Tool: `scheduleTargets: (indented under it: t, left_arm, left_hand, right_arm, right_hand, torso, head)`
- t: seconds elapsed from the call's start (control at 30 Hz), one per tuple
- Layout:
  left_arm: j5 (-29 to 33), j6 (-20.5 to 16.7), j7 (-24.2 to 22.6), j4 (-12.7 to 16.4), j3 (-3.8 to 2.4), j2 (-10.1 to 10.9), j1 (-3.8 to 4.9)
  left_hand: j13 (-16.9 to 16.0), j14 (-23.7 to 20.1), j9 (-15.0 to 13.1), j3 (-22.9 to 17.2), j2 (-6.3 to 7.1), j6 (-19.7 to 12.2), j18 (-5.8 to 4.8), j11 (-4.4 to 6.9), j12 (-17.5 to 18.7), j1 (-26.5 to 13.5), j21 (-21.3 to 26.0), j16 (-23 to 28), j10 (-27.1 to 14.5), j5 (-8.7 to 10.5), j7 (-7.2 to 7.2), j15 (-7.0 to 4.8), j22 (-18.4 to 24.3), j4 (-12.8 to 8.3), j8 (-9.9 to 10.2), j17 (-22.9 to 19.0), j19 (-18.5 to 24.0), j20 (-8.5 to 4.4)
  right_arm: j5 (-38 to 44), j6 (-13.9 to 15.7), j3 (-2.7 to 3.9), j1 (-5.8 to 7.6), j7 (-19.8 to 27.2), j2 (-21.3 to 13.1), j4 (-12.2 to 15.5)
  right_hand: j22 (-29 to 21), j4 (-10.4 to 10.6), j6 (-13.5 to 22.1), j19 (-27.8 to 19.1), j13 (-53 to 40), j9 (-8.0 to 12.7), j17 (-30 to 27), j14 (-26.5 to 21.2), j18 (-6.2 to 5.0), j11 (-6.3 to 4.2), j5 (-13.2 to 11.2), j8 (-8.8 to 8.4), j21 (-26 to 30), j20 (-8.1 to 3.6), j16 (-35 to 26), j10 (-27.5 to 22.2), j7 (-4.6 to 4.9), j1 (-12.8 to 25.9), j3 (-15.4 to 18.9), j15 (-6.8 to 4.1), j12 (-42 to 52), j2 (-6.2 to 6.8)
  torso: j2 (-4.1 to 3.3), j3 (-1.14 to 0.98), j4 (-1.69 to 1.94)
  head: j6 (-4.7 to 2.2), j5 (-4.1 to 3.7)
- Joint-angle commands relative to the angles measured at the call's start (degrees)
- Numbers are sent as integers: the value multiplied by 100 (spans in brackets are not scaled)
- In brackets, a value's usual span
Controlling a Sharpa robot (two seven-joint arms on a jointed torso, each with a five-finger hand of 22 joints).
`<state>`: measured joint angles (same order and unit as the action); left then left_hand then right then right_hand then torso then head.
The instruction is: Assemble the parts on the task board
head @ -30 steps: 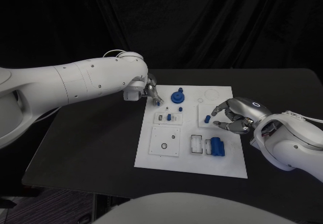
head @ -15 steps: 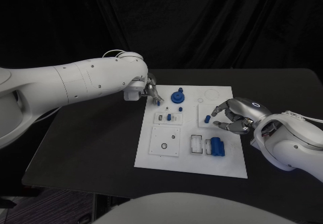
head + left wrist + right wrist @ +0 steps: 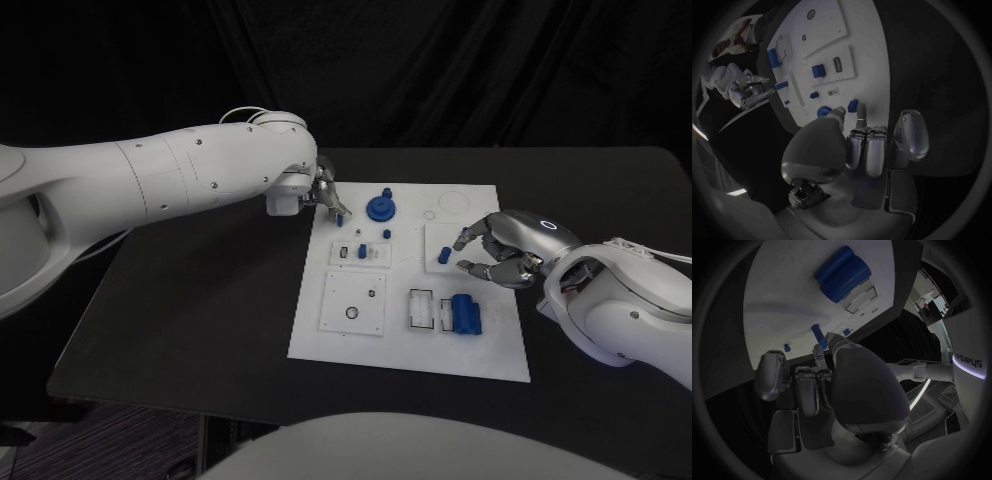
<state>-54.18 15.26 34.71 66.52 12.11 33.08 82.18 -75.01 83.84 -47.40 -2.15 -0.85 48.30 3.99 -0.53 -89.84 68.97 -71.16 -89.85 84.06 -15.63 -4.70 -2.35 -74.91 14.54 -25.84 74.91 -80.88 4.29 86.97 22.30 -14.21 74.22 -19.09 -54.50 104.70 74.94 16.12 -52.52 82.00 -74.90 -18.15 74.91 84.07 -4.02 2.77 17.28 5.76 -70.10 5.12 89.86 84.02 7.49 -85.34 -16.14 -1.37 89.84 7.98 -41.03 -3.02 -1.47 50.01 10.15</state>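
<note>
The black desk carries the flat white rectangular task board at its centre, with the small blue plastic parts spread over it: a pair of blue cylinders lying side by side toward 5 o'clock on the board, a round blue knob-like part toward 11 o'clock, and a short blue peg near 3 o'clock. The left hand sits at the board's 10 o'clock edge, its fingers curled in with a small blue part between them, just beside the knob. The right hand hovers at the 3 o'clock edge, fingers curled partly in around nothing, the peg just off its fingertips. The step looks like taking the small blue part at the left hand's fingertips; doing it well probably means lowering the fingertips to either side of it, pinching it squarely, and lifting straight up so the neighbouring small pieces stay put.
</note>
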Motion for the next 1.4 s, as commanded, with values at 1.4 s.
scheduleTargets:
  t: [1.4]
  left_arm:
    - [-15, 173, -117, -55, -4, -46, -30]
  left_hand:
    - [-1499, 616, -79, -691, 53, -31, 47, 73, -16, 354, 196, -15, 594, -1185, 118, -43, -712, -247, -279, 1509, -10, -69]
  right_arm:
    - [-93, -18, 3, -7, -92, 32, 4]
  right_hand:
    - [893, 12, -66, -32, -1510, 15, 1487, 586, -55, 3, 29, -12, 46, -15, -3, 598, 2, 81, -73, 19, 16, -59]
  torso:
    - [1, 2, 1]
  head:
    - [-1, 23]
